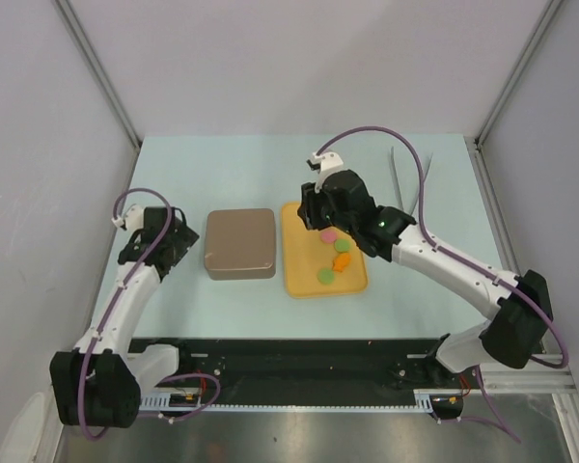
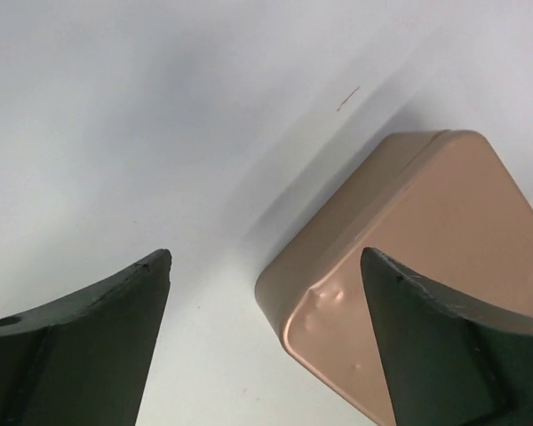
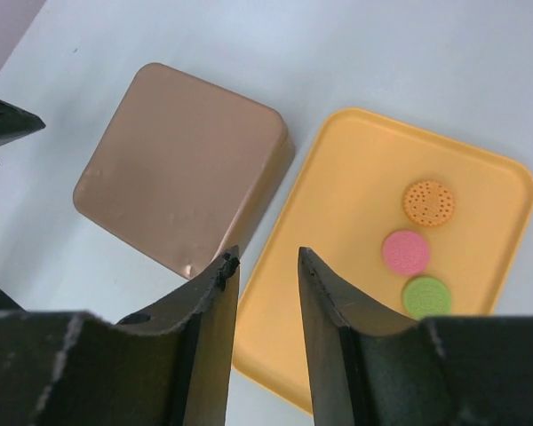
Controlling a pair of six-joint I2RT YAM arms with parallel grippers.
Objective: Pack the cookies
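Note:
Several cookies lie on a yellow tray (image 1: 304, 280): a pink one (image 1: 329, 235), a green one (image 1: 342, 245), an orange one (image 1: 341, 260) and another green one (image 1: 324, 276). The right wrist view shows the orange (image 3: 428, 202), pink (image 3: 405, 251) and green (image 3: 425, 295) ones. My right gripper (image 1: 307, 210) hovers over the tray's far left part, partly open and empty (image 3: 265, 259). My left gripper (image 1: 183, 243) is wide open and empty (image 2: 266, 257), just left of a closed brown tin (image 1: 239, 243).
The brown tin (image 2: 426, 231) (image 3: 182, 169) stands close to the tray's left edge (image 3: 355, 222). Thin grey tongs (image 1: 401, 183) lie at the back right. Grey walls enclose the pale table on three sides.

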